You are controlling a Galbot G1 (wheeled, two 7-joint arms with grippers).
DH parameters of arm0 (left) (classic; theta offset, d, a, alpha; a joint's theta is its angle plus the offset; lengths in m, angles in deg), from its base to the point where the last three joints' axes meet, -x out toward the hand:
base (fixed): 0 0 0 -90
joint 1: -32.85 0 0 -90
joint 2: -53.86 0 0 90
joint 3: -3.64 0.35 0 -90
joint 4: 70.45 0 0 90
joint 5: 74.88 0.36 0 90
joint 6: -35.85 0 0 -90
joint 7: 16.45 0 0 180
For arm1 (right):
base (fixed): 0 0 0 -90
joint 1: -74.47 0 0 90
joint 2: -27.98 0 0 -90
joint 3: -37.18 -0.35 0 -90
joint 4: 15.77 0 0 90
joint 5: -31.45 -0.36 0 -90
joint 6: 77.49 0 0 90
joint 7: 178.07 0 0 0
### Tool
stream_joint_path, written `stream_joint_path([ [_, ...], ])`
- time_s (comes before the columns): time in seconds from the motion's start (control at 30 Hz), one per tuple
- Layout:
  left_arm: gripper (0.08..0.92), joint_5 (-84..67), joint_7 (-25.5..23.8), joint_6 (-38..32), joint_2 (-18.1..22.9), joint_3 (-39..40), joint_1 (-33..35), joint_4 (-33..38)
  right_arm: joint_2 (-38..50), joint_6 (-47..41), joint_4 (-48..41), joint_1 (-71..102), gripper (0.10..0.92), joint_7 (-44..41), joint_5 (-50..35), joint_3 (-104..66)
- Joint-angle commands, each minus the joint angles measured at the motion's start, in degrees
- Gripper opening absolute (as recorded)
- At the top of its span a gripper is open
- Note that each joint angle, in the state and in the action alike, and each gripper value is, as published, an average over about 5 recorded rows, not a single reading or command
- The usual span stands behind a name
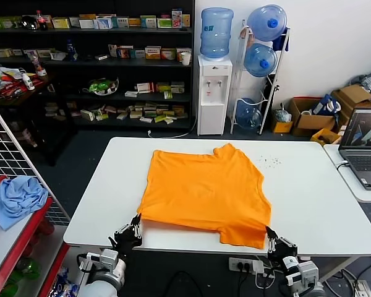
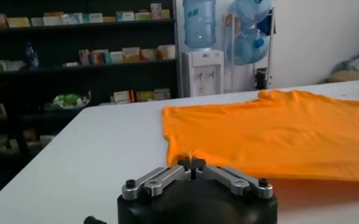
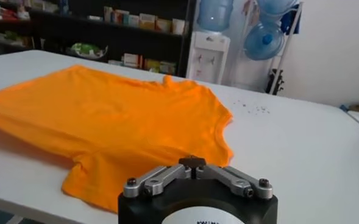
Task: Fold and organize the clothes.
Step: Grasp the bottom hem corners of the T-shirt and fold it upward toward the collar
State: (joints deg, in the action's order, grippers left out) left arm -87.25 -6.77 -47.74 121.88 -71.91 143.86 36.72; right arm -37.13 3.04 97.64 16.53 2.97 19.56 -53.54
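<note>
- The orange T-shirt lies spread on the white worktop, its hem on the left.
- Left end effector, fingers pressed together, sits at the shirt's near left corner.
- Right end effector, fingers pressed together, sits at the shirt's near right corner.

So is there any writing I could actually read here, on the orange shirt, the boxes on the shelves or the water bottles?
None can be read.
Orange T-shirt: plain side up, no lettering visible.
Boxes on the shelves: printed, but too small to read.
Water bottle on the dispenser: no readable label.
Laptop screen: too small to read.
Right wrist housing: a cut-off print, unreadable.
</note>
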Motion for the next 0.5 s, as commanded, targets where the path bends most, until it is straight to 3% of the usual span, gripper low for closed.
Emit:
stream_joint_path([
  [0.03, 0.093, 4.14, 0.03, -4.18, 2.53, 0.43, -5.39, -3.54, 0.76, 6.68, -4.09, -5.79, 0.124, 0.84, 2.01, 1.23],
  [0.5, 0.093, 4.44, 0.12, -4.98, 4.29, 2.68, -20.1, -19.44, 3.49, 4.71, -19.35, -27.42, 0.124, 1.9, -5.34, 7.83],
])
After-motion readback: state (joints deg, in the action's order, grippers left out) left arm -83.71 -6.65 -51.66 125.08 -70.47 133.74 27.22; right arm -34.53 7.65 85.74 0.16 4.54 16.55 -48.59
